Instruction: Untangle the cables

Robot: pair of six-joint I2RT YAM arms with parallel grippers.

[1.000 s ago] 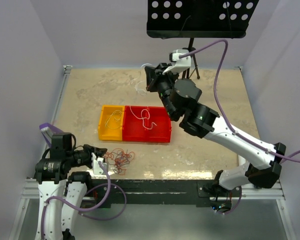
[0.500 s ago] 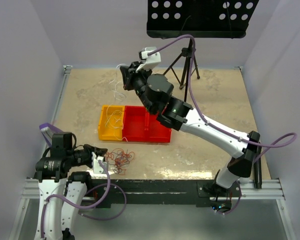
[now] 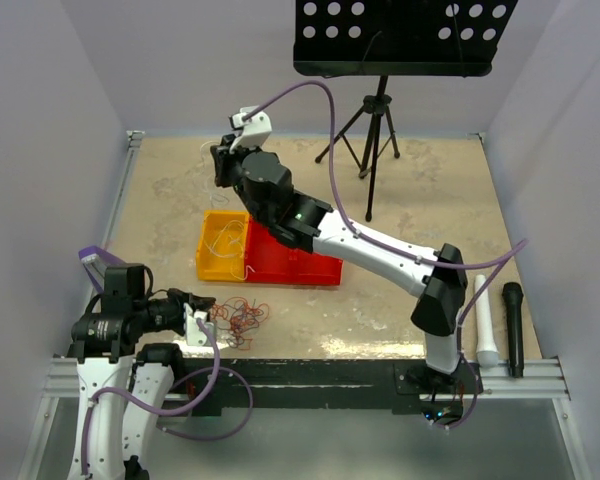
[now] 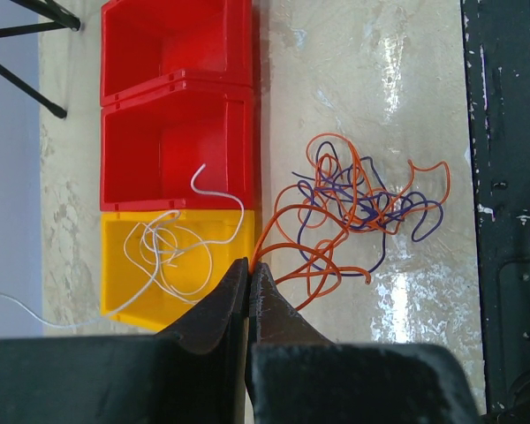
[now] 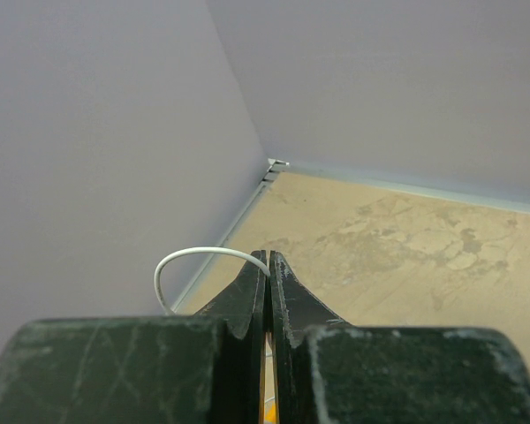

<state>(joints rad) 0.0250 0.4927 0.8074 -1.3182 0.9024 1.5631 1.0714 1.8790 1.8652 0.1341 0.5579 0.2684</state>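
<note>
Found the cables in two lots. Saw a loose tangle (image 4: 358, 199) of thin orange and purple wires lying flat on the table (image 4: 353, 71), just beside the bins and near the front edge. Traced one orange strand (image 4: 260, 247) out of the knot to the pressed-together tips of the left gripper (image 4: 248, 265), pinched there. Saw thin white wire (image 4: 168, 256) coiled in loose loops inside the yellow bin (image 4: 115, 231), one curled end reaching over the wall into the neighbouring red bin (image 4: 172, 132). Noted another white strand (image 5: 203, 251) arching sideways from the closed tips of the right gripper (image 5: 267, 256), held up above the table.
</note>
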